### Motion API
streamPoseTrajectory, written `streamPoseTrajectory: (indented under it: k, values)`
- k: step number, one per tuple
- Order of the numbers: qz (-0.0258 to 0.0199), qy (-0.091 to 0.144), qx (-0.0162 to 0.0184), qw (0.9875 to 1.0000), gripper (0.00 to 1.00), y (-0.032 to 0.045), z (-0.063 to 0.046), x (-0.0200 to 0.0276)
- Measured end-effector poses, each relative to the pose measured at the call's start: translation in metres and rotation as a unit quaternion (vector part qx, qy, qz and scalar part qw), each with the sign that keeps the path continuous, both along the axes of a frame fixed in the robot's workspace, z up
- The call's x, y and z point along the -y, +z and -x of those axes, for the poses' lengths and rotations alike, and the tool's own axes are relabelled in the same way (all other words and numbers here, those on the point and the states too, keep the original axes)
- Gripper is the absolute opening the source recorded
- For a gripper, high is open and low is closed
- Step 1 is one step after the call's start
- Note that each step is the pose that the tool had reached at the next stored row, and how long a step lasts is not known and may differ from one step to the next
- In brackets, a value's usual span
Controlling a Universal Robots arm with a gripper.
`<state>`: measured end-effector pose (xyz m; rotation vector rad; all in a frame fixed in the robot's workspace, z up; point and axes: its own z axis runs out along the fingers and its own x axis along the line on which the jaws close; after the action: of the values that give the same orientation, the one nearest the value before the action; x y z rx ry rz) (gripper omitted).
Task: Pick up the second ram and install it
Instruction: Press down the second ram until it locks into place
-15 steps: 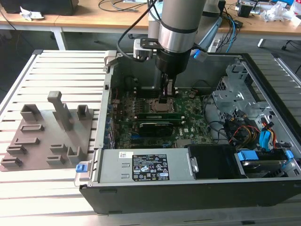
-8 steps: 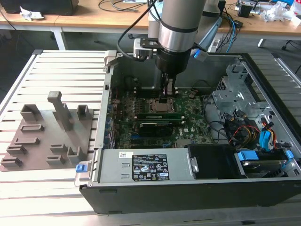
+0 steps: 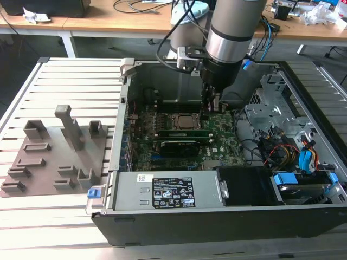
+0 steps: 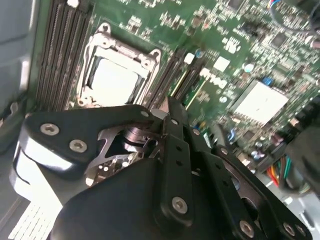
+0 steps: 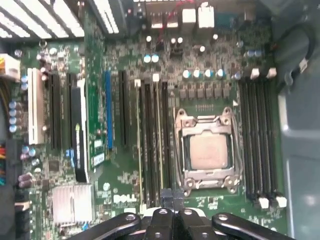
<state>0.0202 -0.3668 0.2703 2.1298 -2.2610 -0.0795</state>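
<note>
The gripper (image 3: 210, 106) sits low over the motherboard (image 3: 217, 127) beside the CPU socket (image 5: 206, 152); the jaws are shut on nothing. The case (image 3: 162, 216) rests on a slatted table (image 3: 65, 70).

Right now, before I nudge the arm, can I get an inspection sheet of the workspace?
Surface: slatted table carrying an open computer case.
Job's things: a green ram stick seated beside the CPU socket; cannot tell whether it is the second.
Clutter: grey fixture plate at the exterior view's left; black expansion card.
Tool: low over the memory slots beside the socket.
Cables: coloured wires inside the case.
Surroundings: desks behind.
</note>
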Motion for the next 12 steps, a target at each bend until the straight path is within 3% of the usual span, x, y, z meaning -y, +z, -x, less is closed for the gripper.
streamPoseTrajectory:
  k: [1, 5, 10, 12]
  values:
    - [0.0, 0.0, -0.0002, 1.0, 0.1, -0.0018, -0.001, 0.0004]
    - [0.0, 0.001, -0.0014, 1.0, 0.1, -0.0218, -0.005, 0.0012]
    - [0.0, 0.001, -0.0018, 1.0, 0.1, -0.0371, -0.007, 0.0012]
    - [0.0003, 0.001, -0.0019, 1.0, 0.1, -0.0399, -0.007, 0.0012]
